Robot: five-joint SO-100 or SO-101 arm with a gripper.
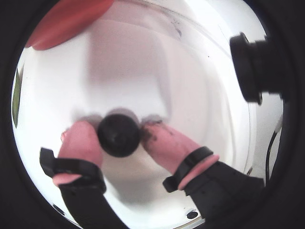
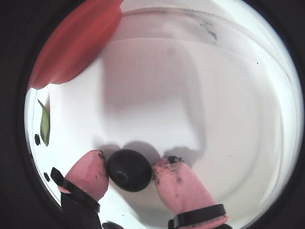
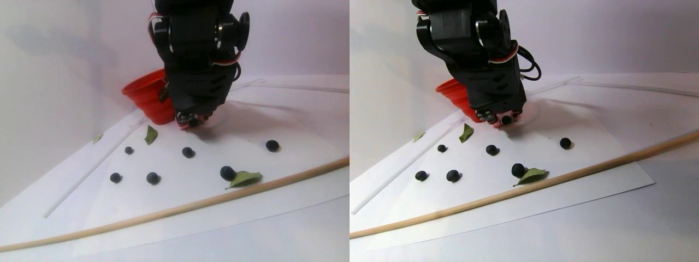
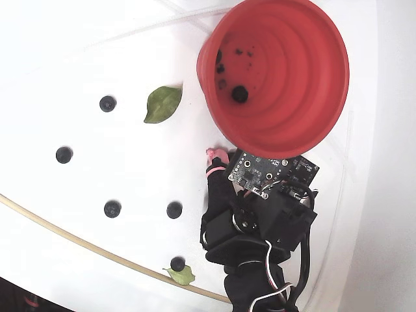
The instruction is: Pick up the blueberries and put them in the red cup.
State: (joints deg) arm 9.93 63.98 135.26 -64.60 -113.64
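My gripper is shut on one dark blueberry, its pink fingertips pressing the berry from both sides just above the white sheet. The red cup stands right beside the gripper, at the upper left in both wrist views. A berry and dark specks lie at its bottom. Several more blueberries are scattered on the sheet in front of the arm, in the fixed view to the left. The gripper hangs low by the cup.
Green leaves lie among the berries. A long wooden stick crosses the near edge of the white sheet. The arm's body sits below the cup in the fixed view.
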